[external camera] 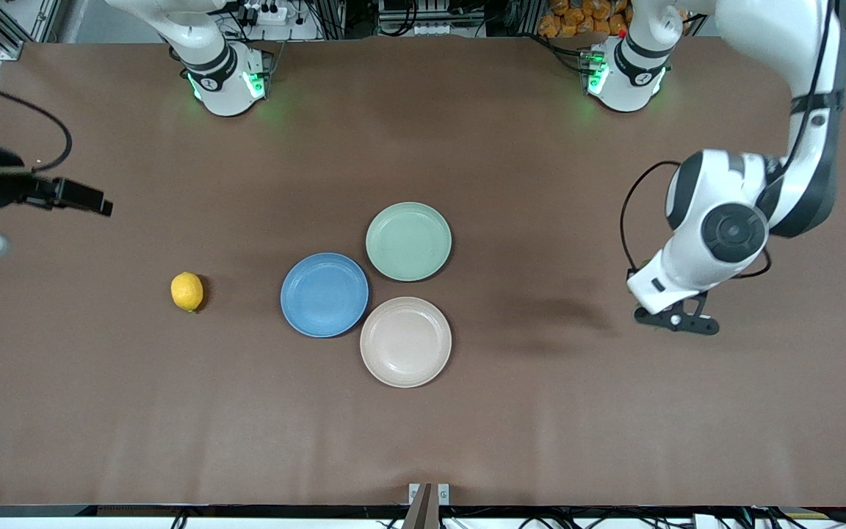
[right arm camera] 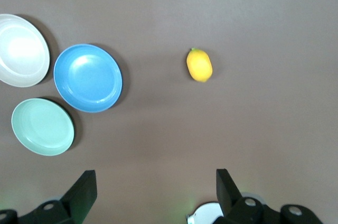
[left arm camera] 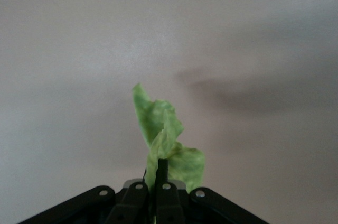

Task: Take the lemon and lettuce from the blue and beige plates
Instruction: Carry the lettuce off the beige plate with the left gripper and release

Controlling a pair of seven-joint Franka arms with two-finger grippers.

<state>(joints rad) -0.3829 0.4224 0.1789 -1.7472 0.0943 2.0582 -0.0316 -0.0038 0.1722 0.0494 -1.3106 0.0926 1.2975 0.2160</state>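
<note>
The yellow lemon (external camera: pixel 187 292) lies on the brown table, off the plates, toward the right arm's end; it also shows in the right wrist view (right arm camera: pixel 199 65). The blue plate (external camera: pixel 324 294) and the beige plate (external camera: pixel 405 342) are empty. My left gripper (external camera: pixel 676 319) is well above bare table toward the left arm's end. In the left wrist view it (left arm camera: pixel 161 170) is shut on a green lettuce leaf (left arm camera: pixel 161 129). The hand hides the leaf in the front view. My right gripper (external camera: pixel 100 204) is open and empty, high over the right arm's end of the table (right arm camera: pixel 156 184).
An empty green plate (external camera: pixel 408 241) lies near the blue and beige plates, farther from the front camera than both. The three plates also show in the right wrist view: blue (right arm camera: pixel 87 77), beige (right arm camera: pixel 21 49), green (right arm camera: pixel 42 126). The arm bases stand along the table's back edge.
</note>
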